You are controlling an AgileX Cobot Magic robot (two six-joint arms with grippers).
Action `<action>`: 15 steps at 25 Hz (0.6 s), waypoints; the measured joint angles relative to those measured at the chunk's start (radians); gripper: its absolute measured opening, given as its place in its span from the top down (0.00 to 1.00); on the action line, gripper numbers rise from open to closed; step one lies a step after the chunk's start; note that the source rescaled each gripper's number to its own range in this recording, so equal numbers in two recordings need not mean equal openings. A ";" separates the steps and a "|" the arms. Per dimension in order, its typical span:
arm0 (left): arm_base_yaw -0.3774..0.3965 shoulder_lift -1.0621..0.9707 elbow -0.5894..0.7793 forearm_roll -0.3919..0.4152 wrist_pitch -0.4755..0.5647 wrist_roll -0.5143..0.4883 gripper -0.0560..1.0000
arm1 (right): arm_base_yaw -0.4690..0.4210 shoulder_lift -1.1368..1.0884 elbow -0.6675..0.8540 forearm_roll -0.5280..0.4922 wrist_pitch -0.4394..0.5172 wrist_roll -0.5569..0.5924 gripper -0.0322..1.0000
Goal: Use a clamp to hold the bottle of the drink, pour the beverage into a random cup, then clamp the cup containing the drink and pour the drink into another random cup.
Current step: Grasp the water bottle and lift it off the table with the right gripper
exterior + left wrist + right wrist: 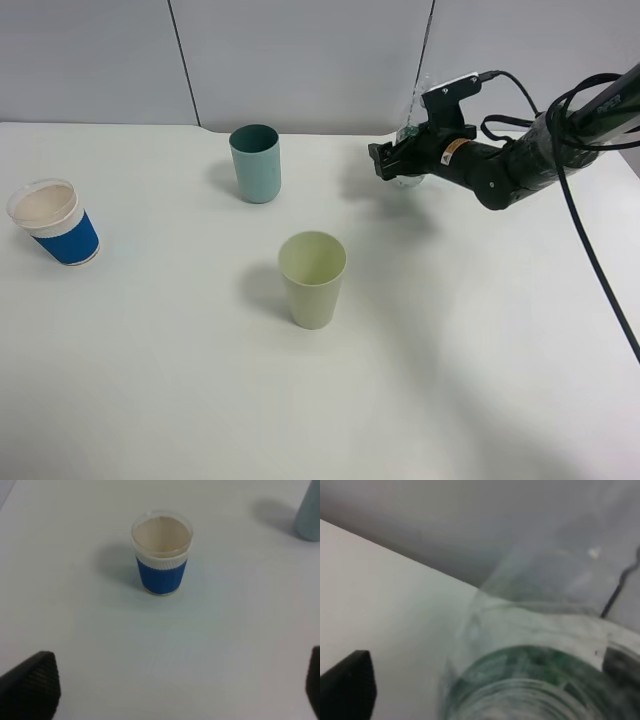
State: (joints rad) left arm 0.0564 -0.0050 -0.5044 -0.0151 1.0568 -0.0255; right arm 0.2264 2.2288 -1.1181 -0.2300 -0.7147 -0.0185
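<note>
The clear bottle (411, 110) with a dark green label stands at the back right of the table. My right gripper (398, 160) is open, and the bottle's body lies between its spread fingers. In the right wrist view the bottle (535, 650) fills the lower right of the frame, with a gap between it and one finger (347, 685) of the right gripper (490, 675). The teal cup (255, 162) stands at the back middle. The blue-and-white cup (55, 222) stands at the far left. My left gripper (182, 680) is open and empty, short of that cup (161, 552).
A pale yellow-green cup (312, 278) stands upright mid-table, in front of the teal cup. The white table (450, 350) ends at a grey wall behind the bottle. The teal cup's edge shows in the left wrist view (307, 515).
</note>
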 joint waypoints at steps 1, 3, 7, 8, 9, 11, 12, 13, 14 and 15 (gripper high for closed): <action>0.000 0.000 0.000 0.000 0.000 0.000 0.00 | 0.000 0.000 0.000 0.000 0.010 0.031 0.61; 0.000 0.000 0.000 0.000 0.000 0.000 0.00 | 0.000 0.000 0.000 -0.001 0.023 0.088 0.97; 0.000 0.000 0.000 0.000 0.000 0.000 0.00 | 0.000 0.000 -0.003 -0.020 0.037 0.125 0.97; 0.000 0.000 0.000 0.000 0.000 0.000 0.00 | 0.000 0.000 -0.004 -0.027 0.041 0.127 0.97; 0.000 0.000 0.000 0.000 0.000 0.000 0.00 | 0.000 -0.001 -0.004 -0.031 0.041 0.129 0.97; 0.000 0.000 0.000 0.000 0.000 0.000 0.00 | 0.000 -0.002 -0.004 -0.035 0.043 0.130 0.97; 0.000 0.000 0.000 0.000 0.000 0.000 0.00 | 0.001 -0.003 -0.004 -0.035 0.047 0.131 0.97; 0.000 0.000 0.000 0.000 0.000 0.000 0.00 | 0.002 -0.006 -0.004 -0.036 0.054 0.131 0.97; 0.000 0.000 0.000 0.000 0.000 0.000 0.00 | 0.005 -0.013 -0.004 -0.036 0.070 0.131 0.97; 0.000 0.000 0.000 0.000 0.000 0.000 0.00 | 0.008 -0.019 -0.004 -0.037 0.086 0.131 0.97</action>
State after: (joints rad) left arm 0.0564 -0.0050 -0.5044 -0.0151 1.0568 -0.0255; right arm 0.2345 2.2094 -1.1220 -0.2672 -0.6283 0.1130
